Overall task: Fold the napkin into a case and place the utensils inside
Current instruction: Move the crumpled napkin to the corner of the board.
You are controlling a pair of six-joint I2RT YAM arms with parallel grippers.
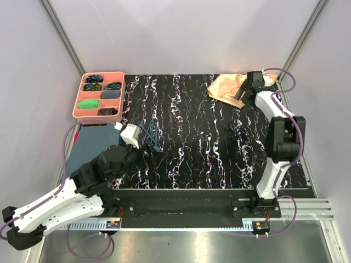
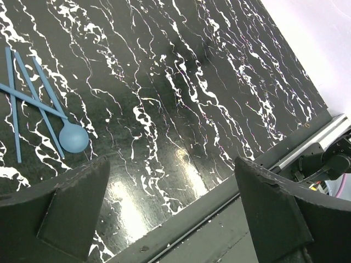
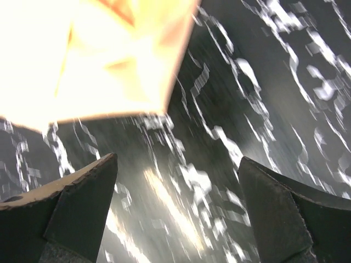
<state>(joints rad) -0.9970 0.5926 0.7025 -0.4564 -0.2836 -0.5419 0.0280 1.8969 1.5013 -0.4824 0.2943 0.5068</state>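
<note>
Both bases sit at the near edge of the table.

Left arm (image 1: 66, 197): lies low, running from the near-left corner toward the middle of the black marbled mat (image 1: 219, 142), wrist just past the mat's near-left part. Left gripper (image 1: 146, 144) points nearly level over the mat. In the wrist view its fingers (image 2: 71, 208) stand wide apart with bare mat between them, gripping nothing.

Utensils (image 1: 152, 133): slim blue pieces lying crossed on the mat, just beyond the left gripper. The wrist view shows the round-bowled spoon (image 2: 73, 137) among them, apart from the fingers.

Dark blue-grey cloth (image 1: 90, 143): flat, left of the mat, partly under the left arm.

Right arm (image 1: 282, 137): rises from the near-right base, elbow bent high, forearm reaching to the far-right corner. Right gripper (image 1: 239, 94) hangs over the napkin (image 1: 225, 87), fingers (image 3: 82, 203) spread wide, empty. That wrist view is blurred.

Napkin: peach-orange, bunched at the far right of the mat.

Pink tray (image 1: 77, 104): far left.
</note>
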